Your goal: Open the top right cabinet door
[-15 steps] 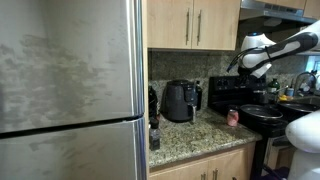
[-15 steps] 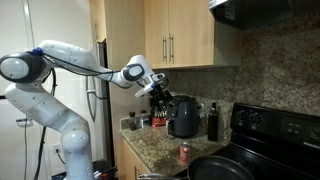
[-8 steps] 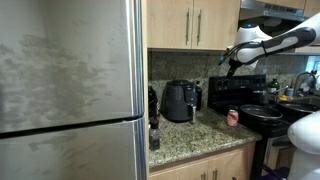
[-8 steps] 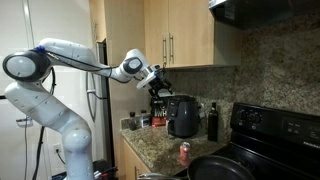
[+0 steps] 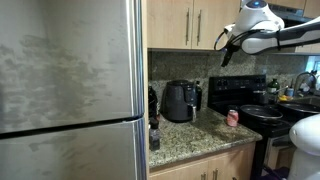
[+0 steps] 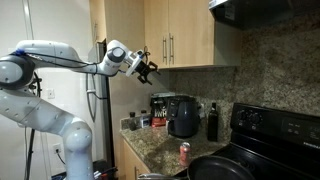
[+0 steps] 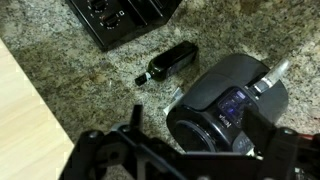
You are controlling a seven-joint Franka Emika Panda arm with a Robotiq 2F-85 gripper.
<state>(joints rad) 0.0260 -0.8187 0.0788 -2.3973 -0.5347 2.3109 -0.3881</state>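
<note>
The top right cabinet door (image 5: 216, 24) is a light-wood panel with a slim silver bar handle (image 5: 198, 25) on its left edge. It is shut, and it also shows in an exterior view (image 6: 190, 35). My gripper (image 5: 222, 50) hangs just below the door's lower edge, out in front of the cabinet (image 6: 148, 68), touching nothing. In the wrist view the two dark fingers (image 7: 195, 128) are spread apart and empty, high above the countertop. A strip of light wood (image 7: 20, 120) fills that view's left side.
The matching left door (image 5: 168, 22) is beside it, and a stainless fridge (image 5: 70, 90) stands further along. On the granite counter (image 7: 80, 70) are a black air fryer (image 7: 225, 100), a dark bottle (image 7: 168, 63) and a red can (image 5: 232, 117). A black stove (image 5: 245, 100) sits under a range hood (image 5: 275, 10).
The arm has risen from over the counter to the level of the cabinet's lower edge, and the gripper has drawn back from the doors.
</note>
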